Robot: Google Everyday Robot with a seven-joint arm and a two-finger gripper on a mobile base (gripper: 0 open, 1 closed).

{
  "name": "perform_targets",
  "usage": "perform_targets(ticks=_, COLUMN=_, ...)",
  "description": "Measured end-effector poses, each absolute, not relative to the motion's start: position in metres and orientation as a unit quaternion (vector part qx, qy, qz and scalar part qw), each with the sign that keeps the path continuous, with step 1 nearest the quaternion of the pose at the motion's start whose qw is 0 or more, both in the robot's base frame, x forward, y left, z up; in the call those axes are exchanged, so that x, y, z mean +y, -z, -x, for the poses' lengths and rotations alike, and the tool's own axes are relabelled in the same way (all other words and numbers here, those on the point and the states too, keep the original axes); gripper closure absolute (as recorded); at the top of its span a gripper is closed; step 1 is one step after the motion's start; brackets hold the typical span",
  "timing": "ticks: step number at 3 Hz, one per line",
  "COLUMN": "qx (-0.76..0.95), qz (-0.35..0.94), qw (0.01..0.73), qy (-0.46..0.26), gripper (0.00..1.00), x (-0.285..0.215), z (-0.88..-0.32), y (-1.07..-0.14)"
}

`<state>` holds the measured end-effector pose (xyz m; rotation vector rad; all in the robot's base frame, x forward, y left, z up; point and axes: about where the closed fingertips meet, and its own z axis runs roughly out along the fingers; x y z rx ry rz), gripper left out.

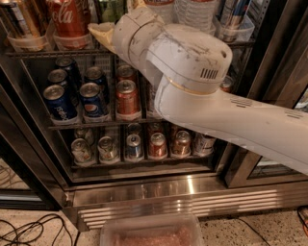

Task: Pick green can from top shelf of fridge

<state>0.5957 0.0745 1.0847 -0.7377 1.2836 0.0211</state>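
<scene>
The green can (110,8) stands on the top shelf (48,52) of the fridge (192,202), right of the red Coca-Cola can (70,19). Only a narrow strip of it shows at the frame's top edge. My gripper (113,24) is up at the top shelf, directly in front of the green can and covering most of it. The white arm (192,77) reaches in from the lower right and hides the middle of the shelves.
Clear plastic tubs (24,43) hold the cans on the top shelf. The lower racks carry short Pepsi cans (94,98) and red cans (127,98). The black door frame (269,53) stands at the right. A plastic bin (151,233) sits on the floor, with cables (29,230) to its left.
</scene>
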Motion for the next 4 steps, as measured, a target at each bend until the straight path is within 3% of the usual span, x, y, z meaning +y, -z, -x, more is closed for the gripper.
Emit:
perform_targets(ticks=2, qx=0.579, qz=0.34, qw=0.741, qy=-0.003, gripper=0.33, x=0.069, z=-0.613, y=-1.086)
perform_targets(ticks=3, qx=0.577, qz=0.34, qw=0.743, qy=-0.002, gripper=0.4, x=0.069, z=-0.615, y=-1.087)
perform_targets(ticks=4, qx=0.573, qz=0.339, qw=0.746, qy=-0.004, gripper=0.59, x=0.068, z=-0.616, y=-1.091)
